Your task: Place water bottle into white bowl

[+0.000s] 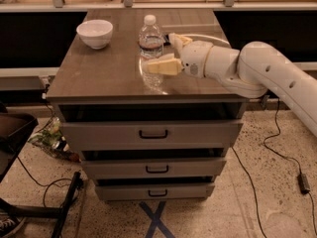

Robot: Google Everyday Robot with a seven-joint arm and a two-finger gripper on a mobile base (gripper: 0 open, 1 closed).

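The single camera view looks down on the drawer cabinet (151,133) from the front, and in it the gripper (161,52) reaches in over the cabinet top (99,81) from the picture's right, at the end of the white arm (262,71). Its two pale fingers are spread wide. The near finger (161,66) crosses in front of the lower body of the water bottle (150,38), and the far finger (179,39) sits back on the bottle's other side, slightly short of it. The bottle therefore stands right at the mouth of the claw, partly between the fingers, upright on the wood with its white cap (149,20) well above the finger line. Its long axis is vertical and so runs square across the claw's level reach. Whether either finger already touches the plastic cannot be told, and nothing looks clamped yet. The white bowl (95,32) lies well apart from the claw, beyond the bottle along the line of the fingertips and a little farther back on the top, toward the far left corner in the picture. It sits open side up with nothing visible in it. By this reading, the coming move depends on the bottle being dead ahead and between the fingers: closing on the ribbed body low down should secure it, and the carry then runs straight on past the fingertips to the bowl.
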